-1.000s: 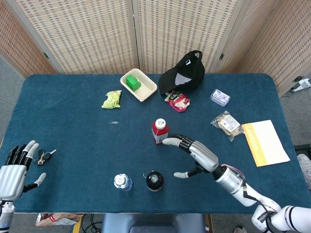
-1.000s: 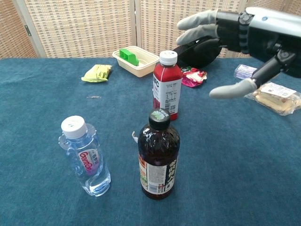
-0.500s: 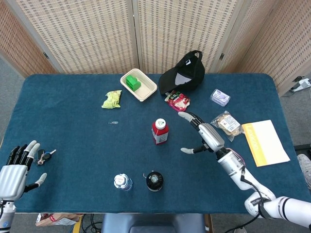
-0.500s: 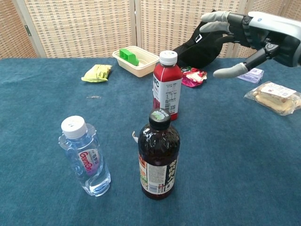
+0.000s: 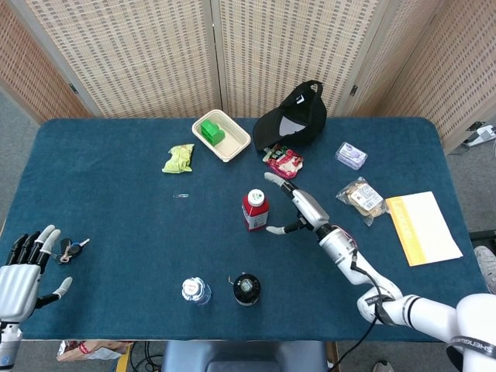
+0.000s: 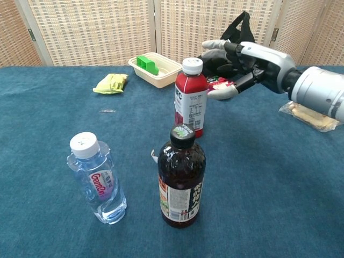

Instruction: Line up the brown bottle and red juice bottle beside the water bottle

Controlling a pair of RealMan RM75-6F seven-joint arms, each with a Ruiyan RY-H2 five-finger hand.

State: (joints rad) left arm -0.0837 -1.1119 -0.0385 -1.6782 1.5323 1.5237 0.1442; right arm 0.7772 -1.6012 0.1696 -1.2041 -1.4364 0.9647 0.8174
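Nothing held, right hand (image 6: 244,59) spread wide beside red juice bottle (image 6: 191,97)

Readable only on the water bottle (image 6: 98,181) near the bench's front edge: a red label reading roughly "Ganten", letters partly unclear. Other labels too small.
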